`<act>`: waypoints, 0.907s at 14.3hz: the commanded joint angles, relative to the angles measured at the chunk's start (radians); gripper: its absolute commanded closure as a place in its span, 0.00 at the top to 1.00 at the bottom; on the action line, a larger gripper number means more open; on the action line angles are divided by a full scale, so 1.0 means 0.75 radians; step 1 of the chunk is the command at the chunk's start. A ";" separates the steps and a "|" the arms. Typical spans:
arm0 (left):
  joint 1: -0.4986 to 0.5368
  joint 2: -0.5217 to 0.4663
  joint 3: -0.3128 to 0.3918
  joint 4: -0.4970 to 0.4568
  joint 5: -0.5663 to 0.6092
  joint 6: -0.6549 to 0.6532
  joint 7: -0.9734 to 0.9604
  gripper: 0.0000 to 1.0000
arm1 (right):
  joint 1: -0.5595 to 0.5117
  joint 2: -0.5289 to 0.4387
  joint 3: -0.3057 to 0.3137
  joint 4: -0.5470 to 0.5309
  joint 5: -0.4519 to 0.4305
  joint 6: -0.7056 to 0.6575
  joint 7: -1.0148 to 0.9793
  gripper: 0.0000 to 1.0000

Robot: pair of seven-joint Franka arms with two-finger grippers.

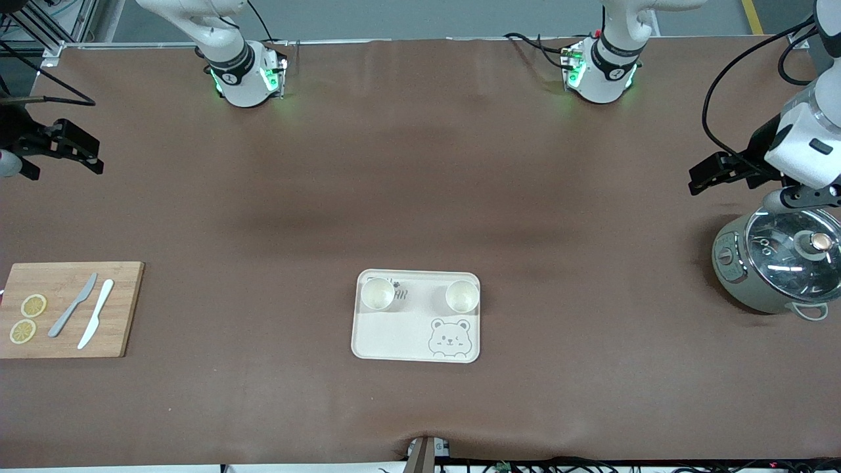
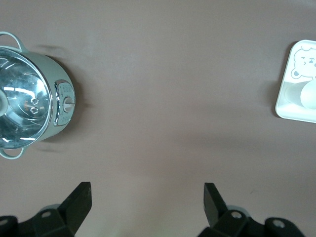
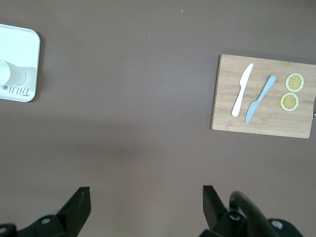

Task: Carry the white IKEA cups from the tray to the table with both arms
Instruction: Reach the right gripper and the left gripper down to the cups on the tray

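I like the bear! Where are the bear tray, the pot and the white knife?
bear tray (image 1: 394,335): front view, bare floor beside the bear face.
pot (image 1: 785,257): front view, glass lid.
white knife (image 1: 96,313): front view, middle of the knife.

matt brown table (image 1: 420,171), wooden cutting board (image 1: 121,309)

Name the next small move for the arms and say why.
Probably swing each open pincer in over its nearer cup. Both white cups sit upright on the tray, while the left pincer and right pincer hang empty at the table's ends.
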 commanded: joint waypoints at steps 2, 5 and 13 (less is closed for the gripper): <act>0.003 0.006 -0.001 0.022 -0.002 -0.013 0.002 1.00 | -0.012 0.008 0.007 0.024 -0.015 -0.004 -0.014 1.00; 0.003 0.008 -0.001 0.024 -0.002 -0.011 0.000 1.00 | -0.012 0.008 0.007 0.024 -0.013 -0.002 -0.014 1.00; -0.101 0.190 -0.084 0.022 -0.027 0.175 -0.029 1.00 | -0.016 0.014 0.007 0.034 -0.015 -0.004 -0.012 1.00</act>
